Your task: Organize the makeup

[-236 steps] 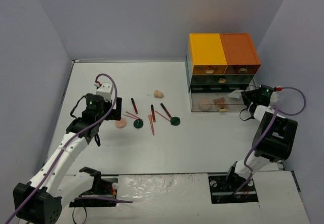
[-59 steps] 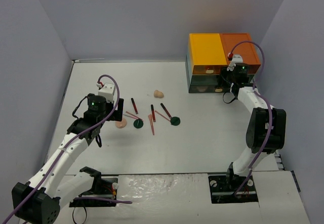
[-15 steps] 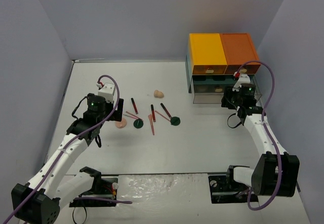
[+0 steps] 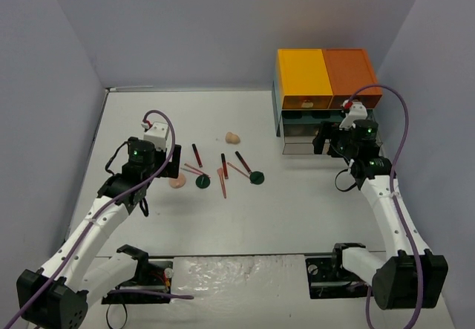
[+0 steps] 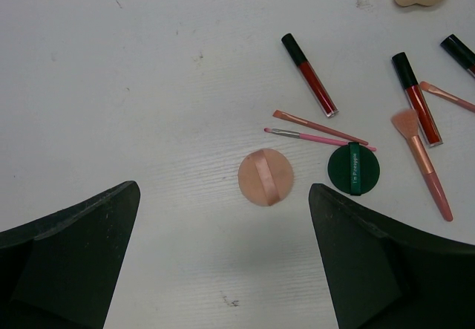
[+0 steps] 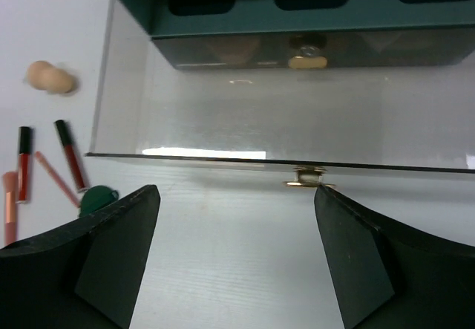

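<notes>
Open clear drawer (image 6: 297, 121) just ahead of right gripper (image 6: 235, 191), w/ drawer unit (image 4: 326, 76) behind.

A robotics lab test cell: bare lilac walls (image 4: 223, 24) box in a white table (image 4: 282, 210) carrying two bolted-down arms (image 4: 96, 225)

Makeup (image 4: 223, 167) lies scattered left of drawer unit (image 4: 326, 84).

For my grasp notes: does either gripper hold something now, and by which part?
Nothing is held. The left gripper is open above the peach puff; right gripper is open, not touching the drawer handle.
</notes>
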